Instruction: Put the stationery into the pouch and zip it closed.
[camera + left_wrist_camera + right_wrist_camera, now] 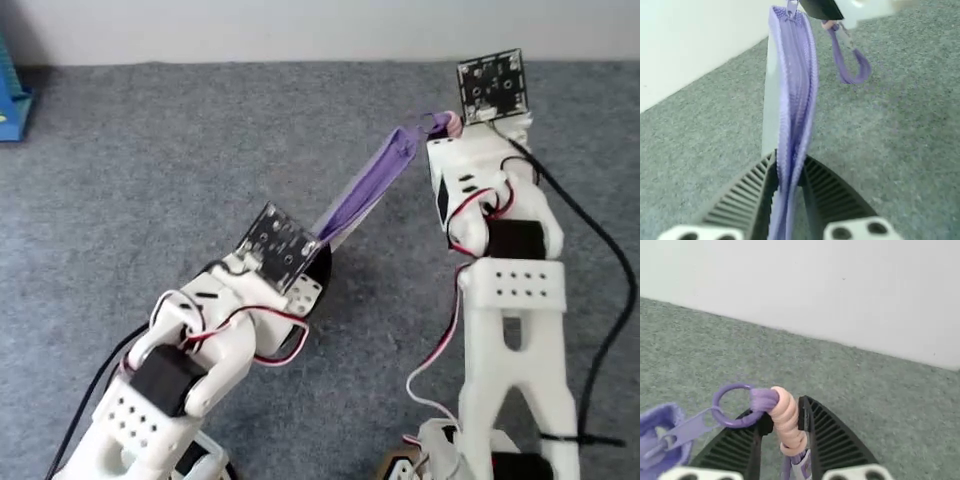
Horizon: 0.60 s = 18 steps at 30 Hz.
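Here the purple fabric zip pouch (pixel 365 190) stretches taut: left jaws clamp it, right jaws pinch its pink coil (pixel 786 417).

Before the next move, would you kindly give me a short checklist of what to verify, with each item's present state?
1. Left gripper clamped on pouch end: ok.
2. Right gripper clamped on pull strap: ok.
3. Pouch stretched straight between the grippers: ok.
4. Zipper closed along its visible length: ok.
5. Slider at the right gripper's end: ok.
6. Stationery inside pouch: cannot tell.
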Available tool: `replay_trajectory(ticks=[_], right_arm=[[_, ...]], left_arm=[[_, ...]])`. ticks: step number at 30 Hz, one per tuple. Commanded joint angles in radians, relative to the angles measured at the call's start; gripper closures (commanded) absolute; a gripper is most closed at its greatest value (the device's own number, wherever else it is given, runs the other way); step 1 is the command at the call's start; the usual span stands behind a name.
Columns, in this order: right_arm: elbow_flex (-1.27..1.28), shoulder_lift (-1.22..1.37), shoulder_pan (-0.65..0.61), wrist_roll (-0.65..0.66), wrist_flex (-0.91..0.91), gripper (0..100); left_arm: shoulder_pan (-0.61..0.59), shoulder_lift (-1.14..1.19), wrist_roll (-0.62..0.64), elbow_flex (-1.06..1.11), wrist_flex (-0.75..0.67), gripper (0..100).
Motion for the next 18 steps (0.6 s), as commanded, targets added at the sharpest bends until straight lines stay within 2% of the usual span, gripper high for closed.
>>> replay_trajectory(ticks=[1,8,11,14,18], right_arm=[[-0.100,0.079,0.108,0.006,-0.045,99.1],[-0.146,0.091,0.079,0.006,-0.033,99.1],[-0.184,0.091,0.059,0.002,0.021,99.1],[-0.226,0.091,0.050,0.002,0.087,99.1],[-0.281,0.091,0.058,0.002,0.211,99.1]], left_arm=[[-0.005,-0.109,-0.008,0.039,0.029,99],[-0.005,-0.158,0.003,0.053,0.026,98],[-0.009,-0.161,0.083,0.048,0.029,89],[-0.074,-0.176,0.186,0.021,0.046,77],[-0.178,-0.173,0.206,-0.038,0.130,74]])
